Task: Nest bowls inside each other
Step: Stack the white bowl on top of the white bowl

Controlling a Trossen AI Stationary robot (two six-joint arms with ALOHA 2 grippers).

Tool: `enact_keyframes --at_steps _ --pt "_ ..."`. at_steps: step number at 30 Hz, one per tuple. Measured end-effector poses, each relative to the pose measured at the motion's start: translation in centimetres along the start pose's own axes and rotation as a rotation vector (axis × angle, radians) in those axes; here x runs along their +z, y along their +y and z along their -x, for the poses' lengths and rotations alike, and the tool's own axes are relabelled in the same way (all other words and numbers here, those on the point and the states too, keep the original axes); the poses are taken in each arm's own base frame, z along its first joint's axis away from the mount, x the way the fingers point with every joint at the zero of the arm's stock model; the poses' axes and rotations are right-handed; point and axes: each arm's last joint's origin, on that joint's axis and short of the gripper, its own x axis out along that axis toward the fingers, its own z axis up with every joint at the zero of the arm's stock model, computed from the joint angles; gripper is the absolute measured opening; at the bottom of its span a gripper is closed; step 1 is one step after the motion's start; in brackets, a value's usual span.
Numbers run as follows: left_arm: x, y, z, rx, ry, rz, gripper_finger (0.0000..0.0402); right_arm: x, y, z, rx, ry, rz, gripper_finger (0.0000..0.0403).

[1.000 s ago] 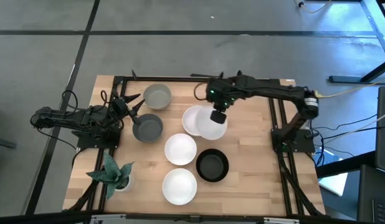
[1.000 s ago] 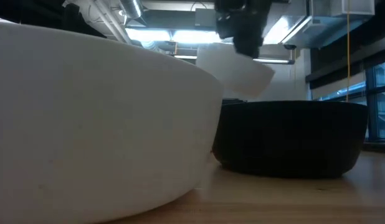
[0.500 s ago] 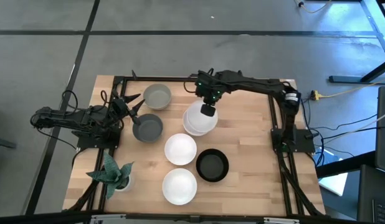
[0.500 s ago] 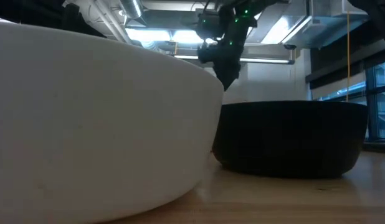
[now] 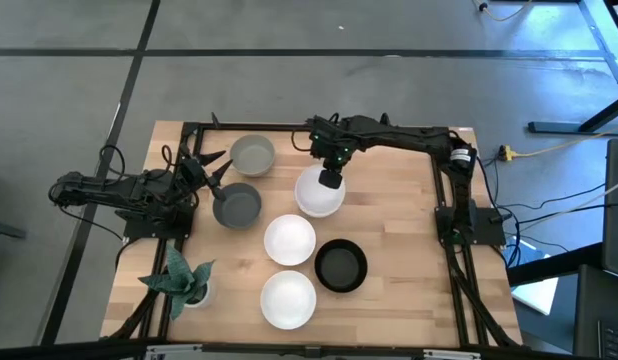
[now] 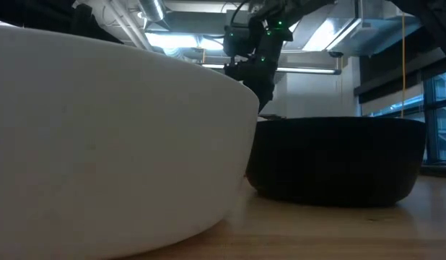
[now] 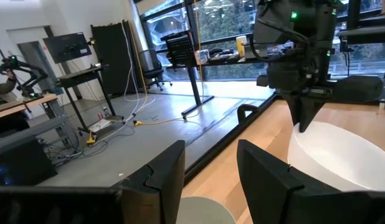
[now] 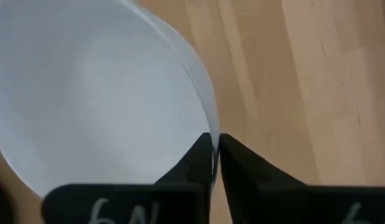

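Right end effector [image 5: 330, 180] clamped on rim of white bowl [image 5: 320, 194], now lowered squarely into the second white bowl beneath, no longer offset. Nesting nearly done; release next, likely. Left end effector [image 5: 211, 168] parked, spread, beside grey bowl [image 5: 237, 204].

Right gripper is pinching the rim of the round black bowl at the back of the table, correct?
Not quite. The right gripper is pinching the rim of a round white bowl, as the right wrist view shows. The round black bowl sits untouched nearer the front of the table.
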Motion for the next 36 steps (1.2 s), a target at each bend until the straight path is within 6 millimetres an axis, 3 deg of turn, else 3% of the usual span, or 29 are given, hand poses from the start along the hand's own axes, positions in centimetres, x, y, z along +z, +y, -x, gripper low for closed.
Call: enact_keyframes --at_steps 23,30,36 --pt "0.0 0.0 0.0 0.000 0.000 0.018 0.0141 0.1 0.7 0.3 0.129 -0.027 -0.015 0.0058" --pt "0.0 0.0 0.0 -0.001 0.000 0.065 0.0141 1.9 0.7 3.7 0.117 -0.123 0.023 0.0121" --pt "0.0 0.0 0.0 -0.001 0.001 0.097 0.0141 3.1 1.8 8.2 0.113 -0.200 0.110 0.0177"
